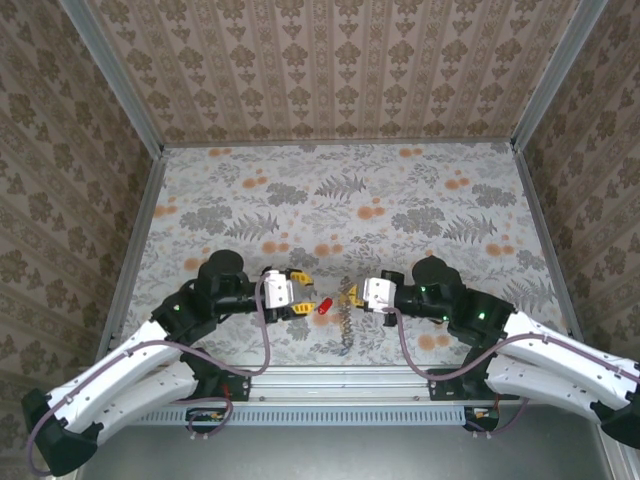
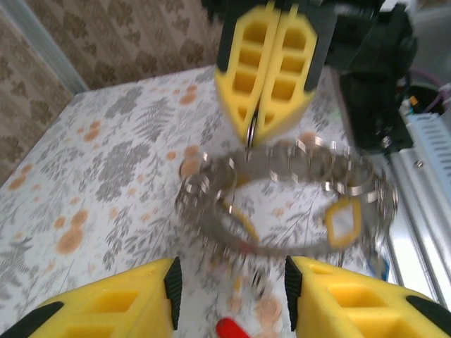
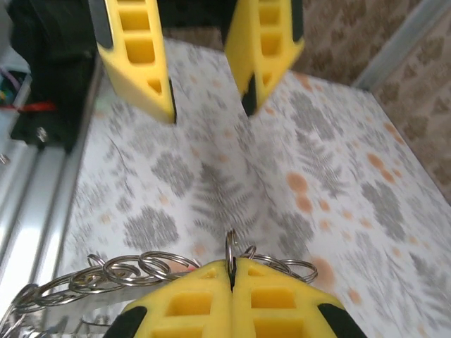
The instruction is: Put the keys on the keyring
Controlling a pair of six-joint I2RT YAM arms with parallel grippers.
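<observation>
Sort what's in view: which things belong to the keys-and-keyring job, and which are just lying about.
Job:
keyring, pinched by the shut right gripper
red key
yellow key
left gripper, open

Not the job (fixtures, not loose items):
floral cloth
front rail
patterned walls
</observation>
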